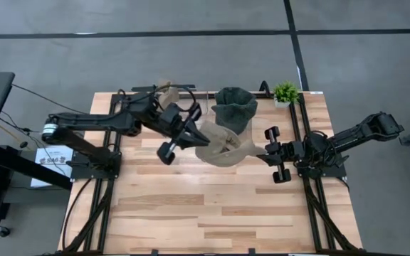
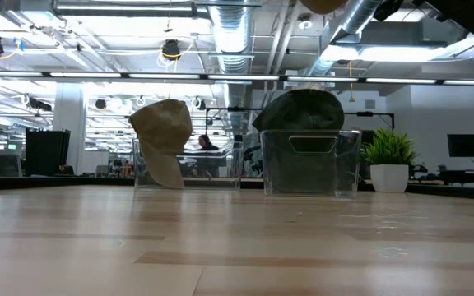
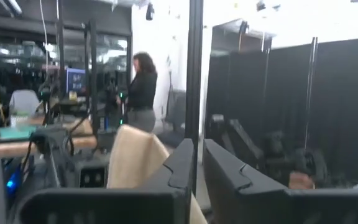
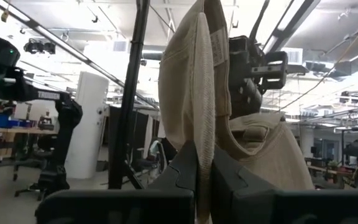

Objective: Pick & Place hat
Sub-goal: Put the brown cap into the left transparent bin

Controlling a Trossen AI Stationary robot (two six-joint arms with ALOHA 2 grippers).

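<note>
- Hanging between the two grippers above the middle of the wooden table, the tan hat sits just in front of the clear bin that holds a dark green hat; that bin serves as the landmark here
- the right gripper, just right of the tan hat and in front of the bin, has its fingers pressed together on the hat's fabric; in the right wrist view the cloth runs up from between them
- the left gripper, left of the bin and at the tan hat's left edge, shows its two fingers a narrow gap apart; tan fabric lies beside them, and whether they pinch it I cannot tell
- a second tan cap stands in another clear bin, left of the landmark bin in the low view
- a small potted plant stands just right of the landmark bin, at the table's far edge
- a person stands in the room beyond, seen in the left wrist view
</note>
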